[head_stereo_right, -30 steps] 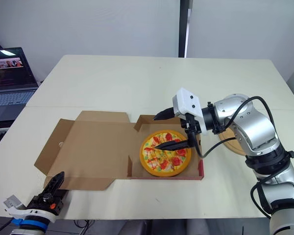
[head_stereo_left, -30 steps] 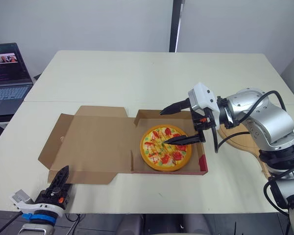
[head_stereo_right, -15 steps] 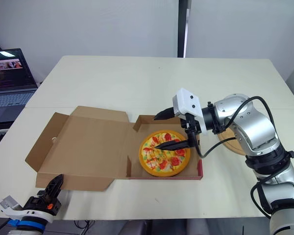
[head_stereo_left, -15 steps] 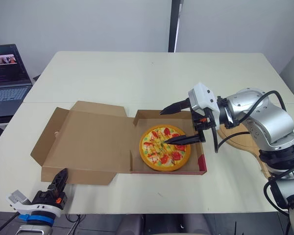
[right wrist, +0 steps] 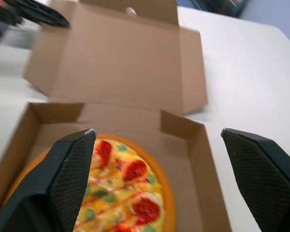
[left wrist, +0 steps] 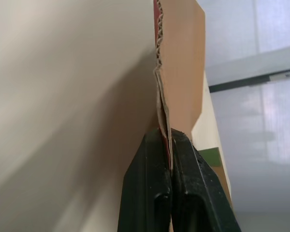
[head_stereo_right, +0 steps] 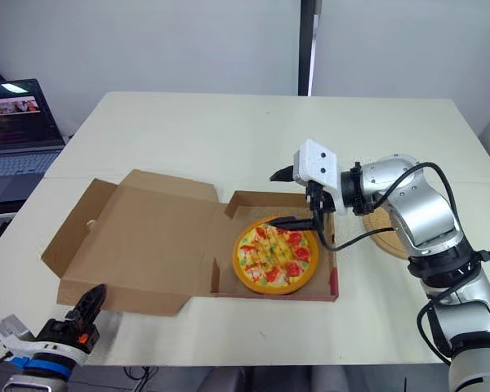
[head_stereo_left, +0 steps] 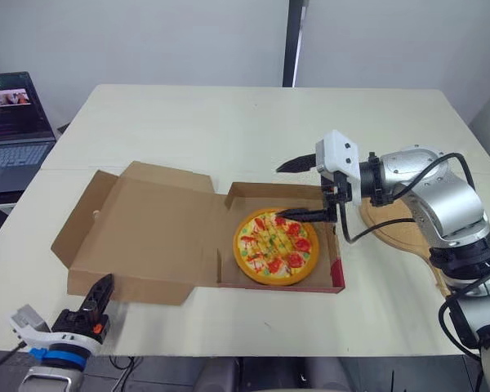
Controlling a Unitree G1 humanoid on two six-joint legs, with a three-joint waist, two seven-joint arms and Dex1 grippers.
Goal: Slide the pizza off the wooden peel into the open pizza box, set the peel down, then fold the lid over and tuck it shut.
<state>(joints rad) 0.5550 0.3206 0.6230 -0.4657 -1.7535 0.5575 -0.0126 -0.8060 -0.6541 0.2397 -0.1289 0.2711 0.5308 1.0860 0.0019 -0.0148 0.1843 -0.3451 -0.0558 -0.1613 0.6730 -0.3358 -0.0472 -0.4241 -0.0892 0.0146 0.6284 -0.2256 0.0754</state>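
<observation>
Lid [head_stereo_left: 147, 233] now rides higher off the surface [head_stereo_left: 229, 122] at its 9 o'clock edge, left gripper [left wrist: 165, 137] with fingers pinched shut on its cardboard; right gripper [head_stereo_left: 278, 193], fingers spread and empty, has backed toward 12 o'clock off the pizza [head_stereo_left: 276, 246] lying in the box base [head_stereo_left: 340, 273], so the fold-over looks underway.

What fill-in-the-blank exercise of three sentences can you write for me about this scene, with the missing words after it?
The left gripper is shut on an edge of the ___ of the pizza box.
The right gripper hovers over the pizza with its fingers ___.
The wooden peel lies on the ___, to the robot's right of the box.
Missing words: lid; open; table.
</observation>
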